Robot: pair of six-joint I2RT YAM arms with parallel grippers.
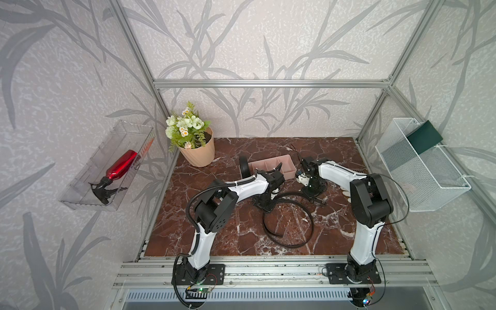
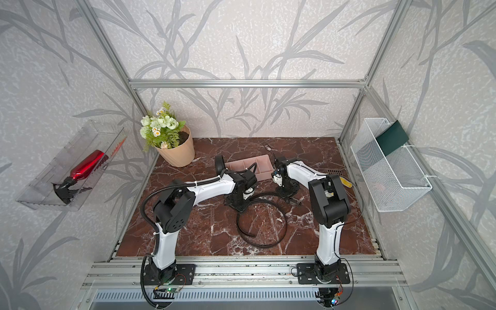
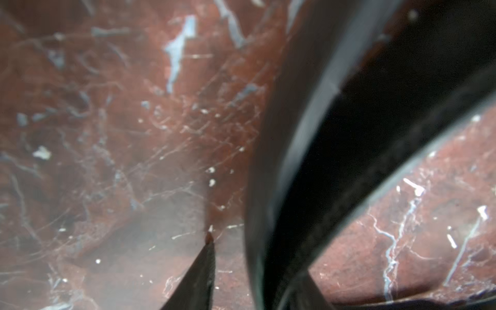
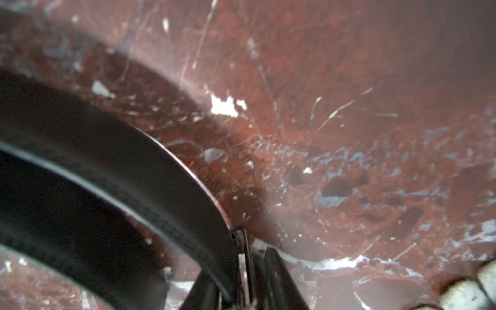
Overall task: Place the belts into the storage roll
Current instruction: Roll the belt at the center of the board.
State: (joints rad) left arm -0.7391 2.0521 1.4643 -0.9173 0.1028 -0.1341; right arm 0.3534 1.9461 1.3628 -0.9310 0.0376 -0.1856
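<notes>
Observed: one loose belt (image 1: 312, 226) lies uncoiled in an open loop on the bench (image 1: 214, 230), mid-bench, well short of the storage roll (image 1: 290, 173); both top views agree (image 2: 285, 228).

A coiled belt (image 1: 243, 166) stands on edge at the roll's end on my left side. I cannot tell whether it sits in the end compartment or just outside it.

Left jaws: down at the loop's far-left stretch, spread. In the left wrist view the strap (image 3: 295, 161) stands on edge between them, with bare bench between it and one finger (image 3: 201, 273).

Right jaws: down at the buckle end. In the right wrist view the strap (image 4: 107, 161) and its metal buckle (image 4: 247, 252) run between them, set close on either side. I cannot tell whether they press it.
</notes>
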